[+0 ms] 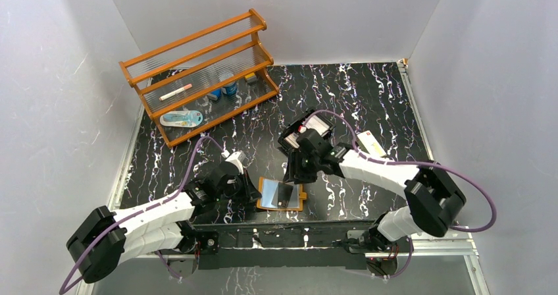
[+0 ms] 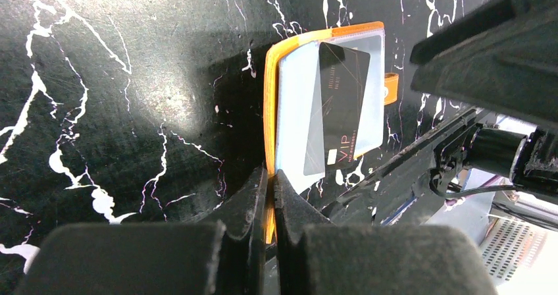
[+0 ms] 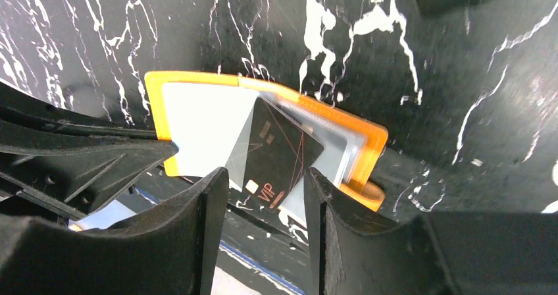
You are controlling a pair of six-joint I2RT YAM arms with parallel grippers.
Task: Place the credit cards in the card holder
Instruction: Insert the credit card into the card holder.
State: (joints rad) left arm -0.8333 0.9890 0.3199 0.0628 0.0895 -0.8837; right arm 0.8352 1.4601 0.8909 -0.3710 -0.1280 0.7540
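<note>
The card holder (image 1: 266, 199) lies open on the table near the front edge, orange rim around pale clear sleeves (image 2: 296, 97) (image 3: 197, 120). A black credit card marked VIP (image 1: 285, 193) (image 2: 342, 104) (image 3: 279, 153) lies askew on the sleeves, one corner poking past the near edge. My left gripper (image 1: 253, 191) (image 2: 271, 176) is shut on the holder's orange edge. Above the card's far end hangs my right gripper (image 1: 294, 174) (image 3: 263, 180), open, with nothing between its fingers. More pale cards show in a black tray (image 1: 317, 121) behind the right wrist, partly hidden.
An orange wooden rack (image 1: 204, 71) with small items stands at the back left. A cream oblong box (image 1: 372, 143) lies behind the right arm. Grey walls enclose the black marbled table (image 1: 368, 97) on three sides.
</note>
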